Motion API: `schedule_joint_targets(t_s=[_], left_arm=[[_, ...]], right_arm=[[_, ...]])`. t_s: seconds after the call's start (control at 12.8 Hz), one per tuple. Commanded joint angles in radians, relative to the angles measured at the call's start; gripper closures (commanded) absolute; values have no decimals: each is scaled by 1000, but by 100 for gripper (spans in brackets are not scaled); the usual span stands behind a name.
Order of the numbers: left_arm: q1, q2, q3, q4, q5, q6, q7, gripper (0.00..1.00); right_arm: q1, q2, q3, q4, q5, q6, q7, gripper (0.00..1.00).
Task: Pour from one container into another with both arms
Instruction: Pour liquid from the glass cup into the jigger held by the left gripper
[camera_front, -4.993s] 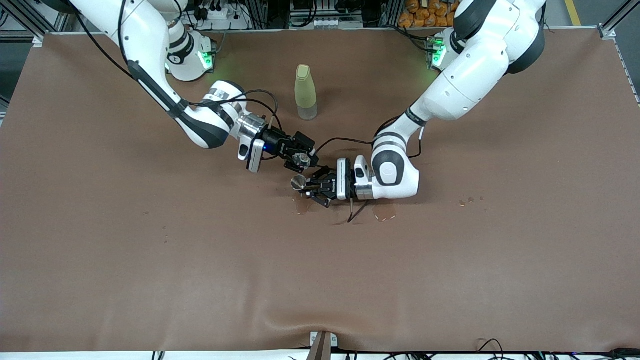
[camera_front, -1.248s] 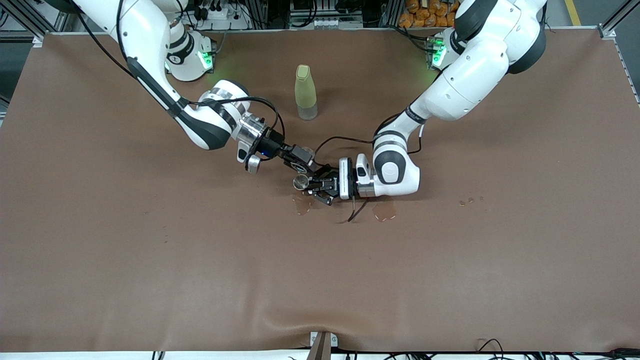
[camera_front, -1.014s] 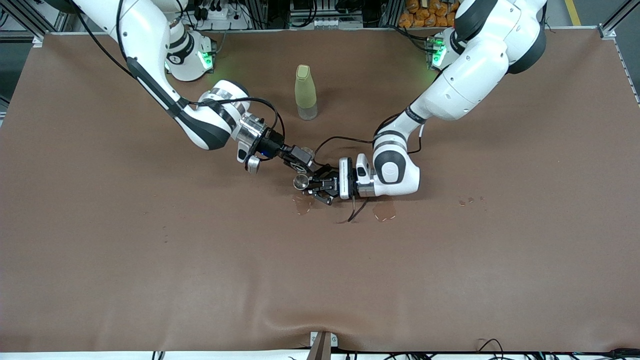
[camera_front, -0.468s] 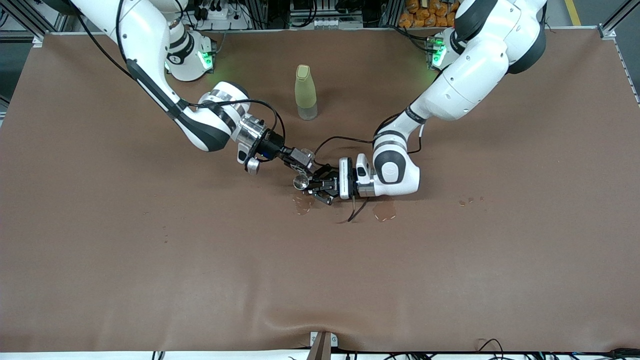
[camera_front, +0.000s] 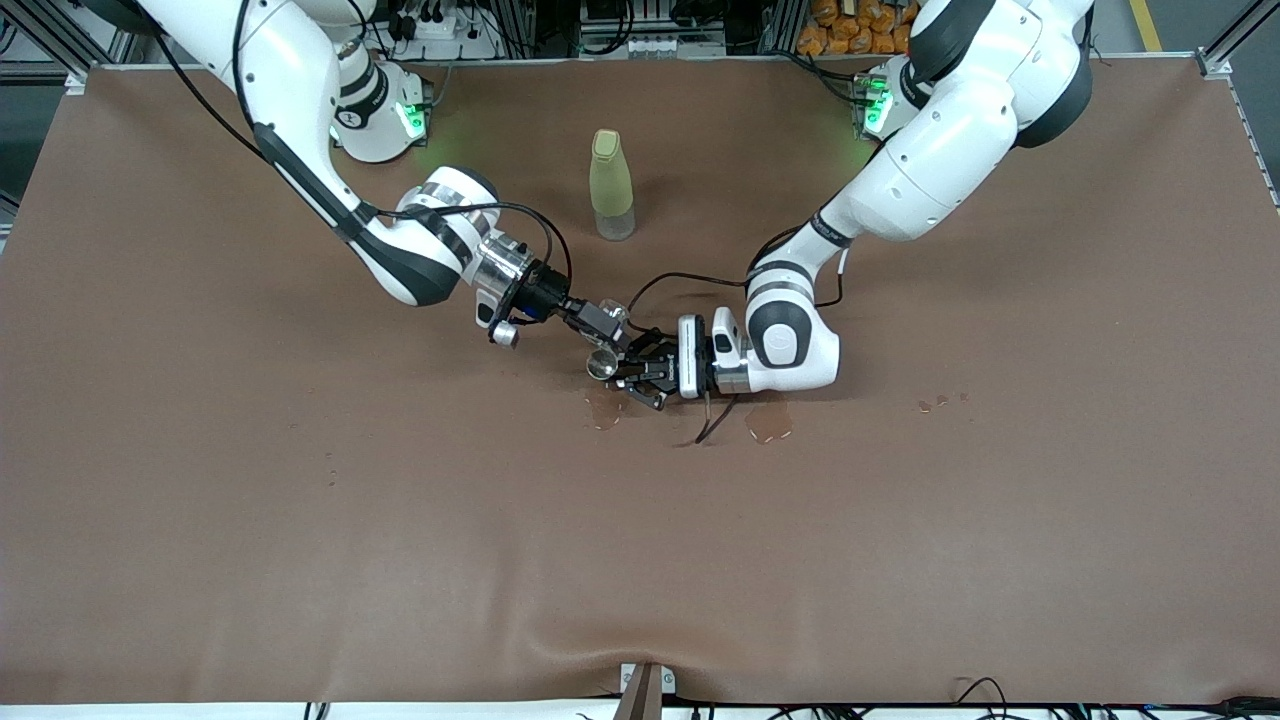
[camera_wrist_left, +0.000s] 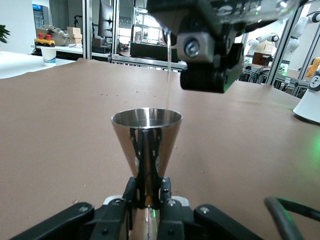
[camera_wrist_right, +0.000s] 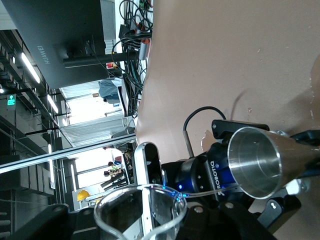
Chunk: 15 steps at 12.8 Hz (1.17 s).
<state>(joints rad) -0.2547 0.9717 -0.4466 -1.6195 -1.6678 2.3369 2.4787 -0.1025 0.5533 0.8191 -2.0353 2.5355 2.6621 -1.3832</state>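
Steel gleams at the middle of the tabletop (camera_front: 300, 560): the left tool (camera_front: 628, 374) has its fingers clamped on the narrow waist of a metal jigger (camera_front: 601, 364), mouth upward, just over a wet patch (camera_front: 604, 408) on the brown cover. And the right tool (camera_front: 603, 322), reaching in from the right arm's end, has its fingers closed on a clear glass (camera_wrist_right: 141, 212), tipped right above the jigger. In the left wrist view, a thin stream of clear liquid (camera_wrist_left: 168, 70) falls past the right tool into the jigger's cup (camera_wrist_left: 146, 145), so the pour is on. The right wrist view looks down over the glass's rim onto the jigger's open mouth (camera_wrist_right: 260, 161), the two just apart. A second puddle (camera_front: 768, 428) lies beneath the left arm's wrist, and a few small drops (camera_front: 940, 402) sit out past that wrist, away from the left tool. Farther from the front camera, a yellow-green bottle (camera_front: 610, 184) stands upright, well apart from both tools.
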Motion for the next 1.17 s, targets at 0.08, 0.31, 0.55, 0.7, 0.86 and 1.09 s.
schedule_joint_targets(t_s=[0.08,0.31,0.55,0.7,0.86,1.09], left_arm=[[6,-30,-6,-23,-33,-8,17,100],[8,-38,-6,-23,-33,-8,17,100],[6,-41,-4,-25,-32,-8,16,100],[6,-45,-4,-25,-32,-8,16,100],[6,-45,-6,-26,-32,-8,16,100],[8,-47,-4,-28,-32,-8,14,100]], right_arm=[[3,16,2,24,62,10,35,100],[3,16,2,27,62,10,49,100],[3,8,2,27,54,13,33,100],[1,-9,3,27,48,13,-54,100],[-9,-26,14,27,45,12,-146,100],[-42,-61,44,44,1,13,-160,100]])
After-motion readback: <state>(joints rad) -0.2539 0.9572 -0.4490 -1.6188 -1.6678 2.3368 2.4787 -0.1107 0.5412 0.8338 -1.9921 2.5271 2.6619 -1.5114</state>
